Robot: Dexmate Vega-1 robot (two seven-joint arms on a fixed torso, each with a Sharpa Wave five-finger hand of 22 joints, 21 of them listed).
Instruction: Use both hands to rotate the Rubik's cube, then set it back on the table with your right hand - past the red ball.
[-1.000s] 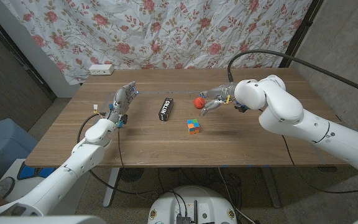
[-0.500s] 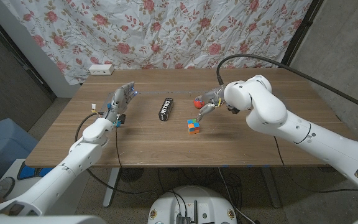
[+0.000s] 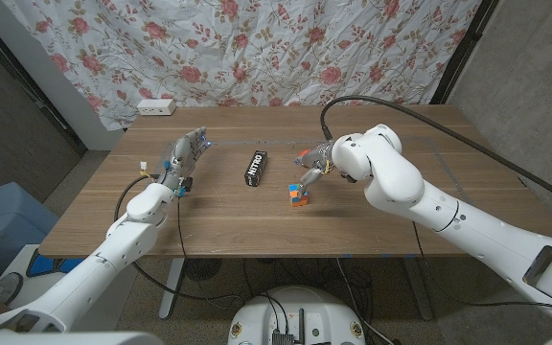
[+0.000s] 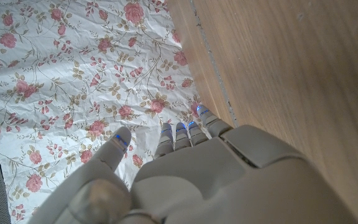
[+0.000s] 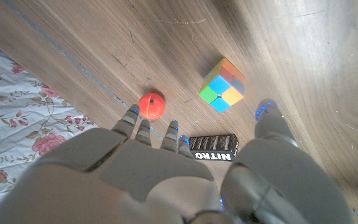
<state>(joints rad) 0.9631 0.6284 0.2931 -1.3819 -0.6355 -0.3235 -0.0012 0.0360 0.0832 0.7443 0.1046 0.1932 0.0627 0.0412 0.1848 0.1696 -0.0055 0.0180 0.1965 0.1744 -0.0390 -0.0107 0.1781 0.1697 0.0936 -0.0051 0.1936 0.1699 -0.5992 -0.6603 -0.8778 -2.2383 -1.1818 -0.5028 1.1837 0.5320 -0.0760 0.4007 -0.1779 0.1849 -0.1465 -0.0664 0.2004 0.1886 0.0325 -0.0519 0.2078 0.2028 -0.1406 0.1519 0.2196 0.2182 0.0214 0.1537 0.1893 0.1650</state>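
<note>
The right hand (image 3: 307, 165) is hovering with fingers spread and holding nothing, just above the multicoloured Rubik's cube (image 3: 298, 195), which is sitting on the wooden table (image 3: 372, 225) near the small red ball (image 5: 151, 105) and the black "NITRO" bar (image 3: 256, 168). The left hand (image 3: 182, 159) is waiting open, well apart.
</note>
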